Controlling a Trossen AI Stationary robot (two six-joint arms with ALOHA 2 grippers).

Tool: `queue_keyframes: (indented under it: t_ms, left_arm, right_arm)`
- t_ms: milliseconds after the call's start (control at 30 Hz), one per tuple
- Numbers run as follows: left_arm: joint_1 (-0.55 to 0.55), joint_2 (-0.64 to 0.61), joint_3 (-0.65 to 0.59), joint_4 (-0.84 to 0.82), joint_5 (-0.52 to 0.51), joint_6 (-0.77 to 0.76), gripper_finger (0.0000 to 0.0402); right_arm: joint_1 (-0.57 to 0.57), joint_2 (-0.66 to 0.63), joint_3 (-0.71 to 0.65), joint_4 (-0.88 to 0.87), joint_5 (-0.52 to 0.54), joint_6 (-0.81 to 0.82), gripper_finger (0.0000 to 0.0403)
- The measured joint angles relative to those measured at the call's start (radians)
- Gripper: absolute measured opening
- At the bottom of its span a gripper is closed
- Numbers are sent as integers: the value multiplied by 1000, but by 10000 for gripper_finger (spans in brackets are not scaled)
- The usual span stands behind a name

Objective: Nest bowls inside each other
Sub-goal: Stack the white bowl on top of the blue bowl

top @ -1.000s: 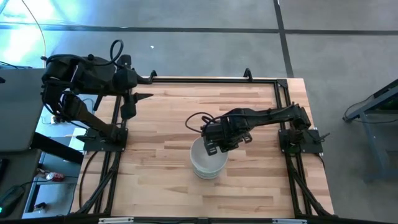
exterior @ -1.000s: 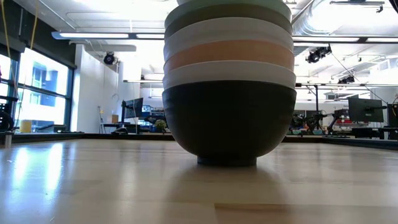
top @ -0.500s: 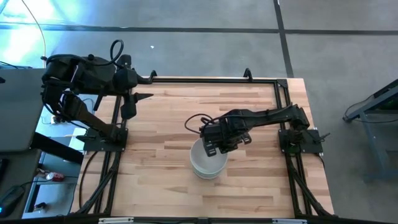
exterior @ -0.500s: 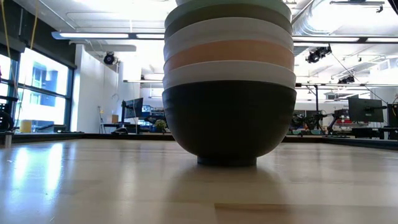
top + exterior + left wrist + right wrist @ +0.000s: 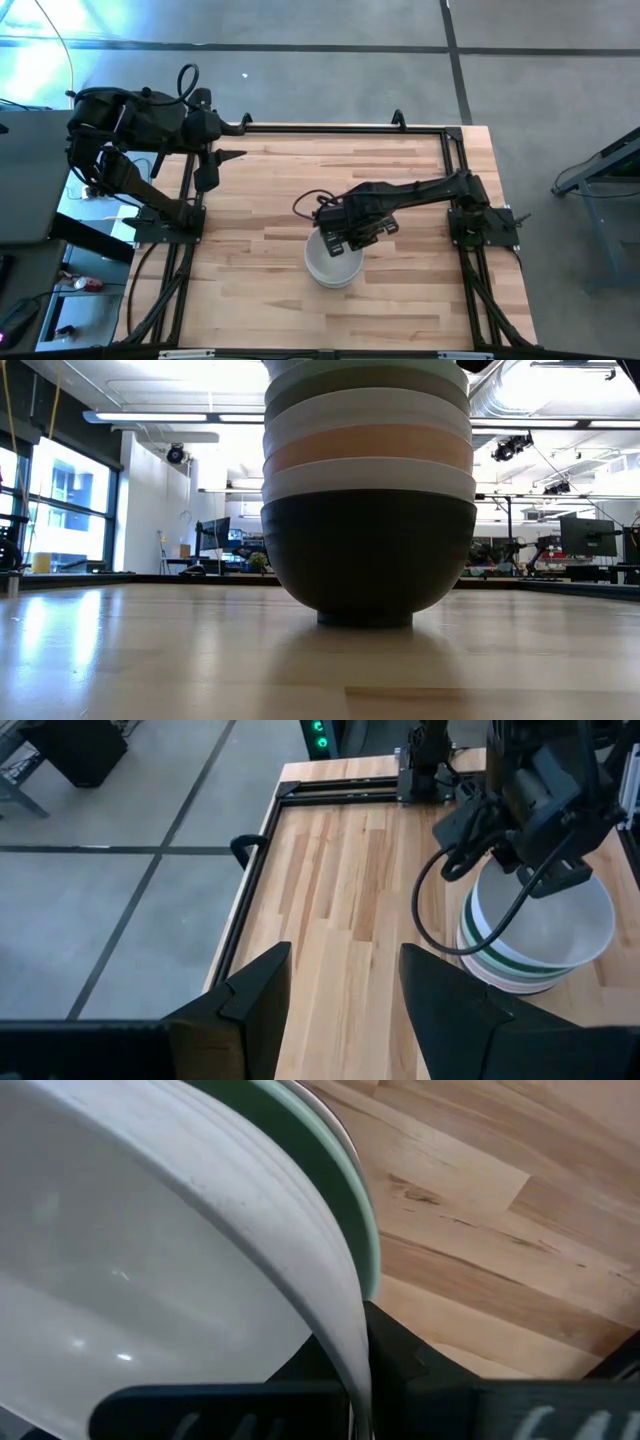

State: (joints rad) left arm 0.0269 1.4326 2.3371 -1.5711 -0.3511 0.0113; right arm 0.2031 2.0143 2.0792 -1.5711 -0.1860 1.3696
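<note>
1. The bowls form one nested stack [image 5: 368,490] of round, smooth small bowls standing near the middle of the light wooden plank table [image 5: 260,200], slightly toward the right arm's side.
2. In the low view the layers read from the bottom: a black bowl [image 5: 368,560], a white rim [image 5: 368,475], a peach-orange band [image 5: 368,445], another white rim [image 5: 368,410], an olive grey-green band [image 5: 368,385] and a pale mint green edge [image 5: 368,368].
3. The top white bowl [image 5: 545,925] sits inside the mint green one, its hollow open upward.
4. The right gripper [image 5: 338,238] is over the stack's far rim, its fingers pinched shut on the top white bowl's wall, as the right wrist view shows.
5. The left gripper [image 5: 232,154] waits at the table's far left edge, fingers parted and holding nothing.
6. Compared with a second ago, the right gripper has dipped slightly lower; the stack itself looks unchanged.
</note>
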Motion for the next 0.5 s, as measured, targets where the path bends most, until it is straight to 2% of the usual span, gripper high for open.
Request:
queue_keyframes:
  t_ms: [500]
  left_arm:
    - [0,0,0,0,8,0,177]
  right_arm:
    - [6,4,0,0,33,-2,0]
